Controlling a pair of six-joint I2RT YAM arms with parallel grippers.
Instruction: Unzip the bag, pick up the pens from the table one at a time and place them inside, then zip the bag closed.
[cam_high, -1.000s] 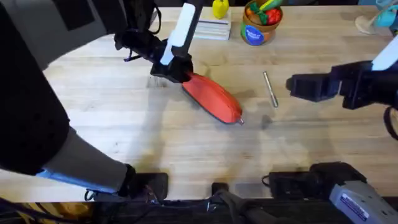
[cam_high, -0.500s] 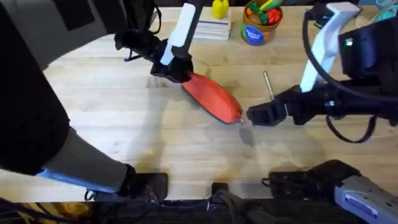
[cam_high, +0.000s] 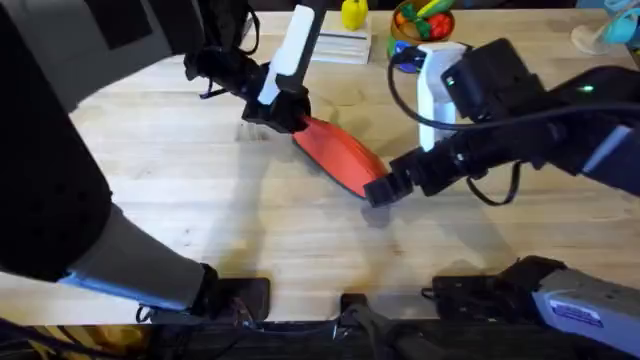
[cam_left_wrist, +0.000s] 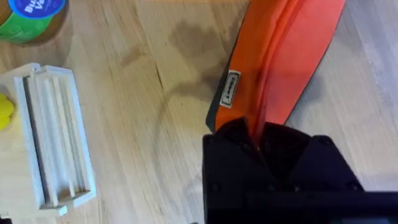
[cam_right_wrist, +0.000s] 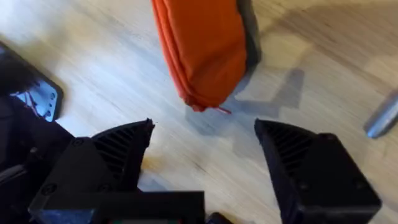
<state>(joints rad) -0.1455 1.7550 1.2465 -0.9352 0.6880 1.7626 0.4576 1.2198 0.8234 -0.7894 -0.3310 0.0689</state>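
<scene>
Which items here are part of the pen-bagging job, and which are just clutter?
Job:
bag, held at its far end by the left gripper
right gripper, open at the bag's near end
pen

Clutter:
yellow object
white tray
cup of colourful items

White ribbed tray (cam_high: 342, 45) at the far edge, yellow object (cam_high: 354, 13) behind it, blue-labelled tub of colourful items (cam_high: 404, 52) beside
</scene>
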